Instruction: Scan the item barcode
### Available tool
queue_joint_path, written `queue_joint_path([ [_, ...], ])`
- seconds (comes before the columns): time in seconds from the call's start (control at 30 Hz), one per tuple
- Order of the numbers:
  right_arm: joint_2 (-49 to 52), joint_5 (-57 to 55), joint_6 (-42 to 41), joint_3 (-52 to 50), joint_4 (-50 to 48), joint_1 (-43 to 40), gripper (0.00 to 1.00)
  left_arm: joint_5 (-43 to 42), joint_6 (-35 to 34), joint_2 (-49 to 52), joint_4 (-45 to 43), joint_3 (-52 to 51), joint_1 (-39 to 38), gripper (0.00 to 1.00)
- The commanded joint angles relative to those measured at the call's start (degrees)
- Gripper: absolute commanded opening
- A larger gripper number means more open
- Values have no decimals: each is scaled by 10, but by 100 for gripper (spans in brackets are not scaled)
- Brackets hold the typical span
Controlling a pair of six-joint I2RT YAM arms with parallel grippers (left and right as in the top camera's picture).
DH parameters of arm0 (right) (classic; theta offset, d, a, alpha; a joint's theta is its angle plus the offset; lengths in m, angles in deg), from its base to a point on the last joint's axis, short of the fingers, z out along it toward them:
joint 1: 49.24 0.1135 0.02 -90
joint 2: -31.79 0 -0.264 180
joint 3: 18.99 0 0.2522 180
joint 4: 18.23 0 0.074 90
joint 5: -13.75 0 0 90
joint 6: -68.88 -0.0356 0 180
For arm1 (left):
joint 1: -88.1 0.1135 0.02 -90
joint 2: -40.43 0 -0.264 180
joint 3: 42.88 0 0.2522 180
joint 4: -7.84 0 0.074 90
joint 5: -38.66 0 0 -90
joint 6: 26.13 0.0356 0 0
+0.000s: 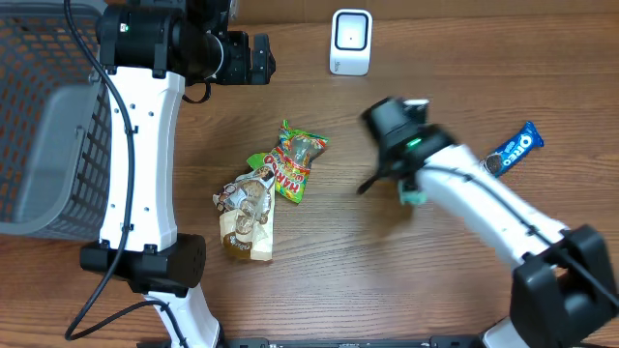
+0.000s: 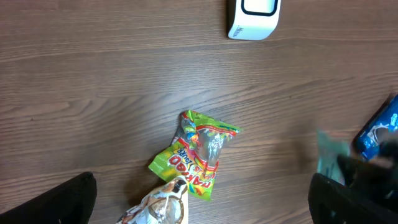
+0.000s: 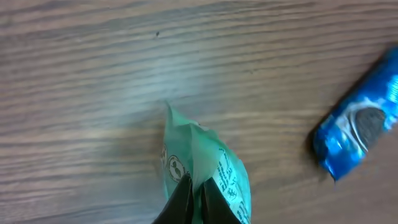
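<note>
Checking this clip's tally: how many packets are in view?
4. A green gummy bag mid-table, a brown-and-white packet overlapping it, a blue Oreo packet at the right, a teal packet pinched in the right tool. The arms may hide others.

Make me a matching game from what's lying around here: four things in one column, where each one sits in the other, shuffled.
Things:
1. white scanner
2. blue Oreo pack
3. green packet
4. grey basket

Places:
A. pinched in the right gripper
B. far left of the overhead view
C. top middle of the overhead view
D. lying free at the right, nothing touching it

Pairs: 1-C, 2-D, 3-A, 4-B
</note>
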Motion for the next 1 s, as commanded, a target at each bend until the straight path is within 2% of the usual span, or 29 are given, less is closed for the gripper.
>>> queue_joint_path([
  [0.0,42,-116,-84,4,4,32,4,3,4,-5,-1,5,1,100],
  [0.2,109,-193,-94,4,46,66,4,3,4,-5,-1,5,1,100],
  [0.53,110,-240,-89,29,125,69,4,3,4,-5,-1,5,1,100],
  [0.63,110,-159,-46,29,104,69,4,3,4,-5,-1,5,1,100],
  [0.77,118,0,-43,28,48,70,4,3,4,-5,-1,5,1,100],
  [0.87,131,50,-45,28,24,70,4,3,4,-5,-1,5,1,100],
  [0.97,142,54,-45,28,32,76,4,3,4,-5,-1,5,1,100],
])
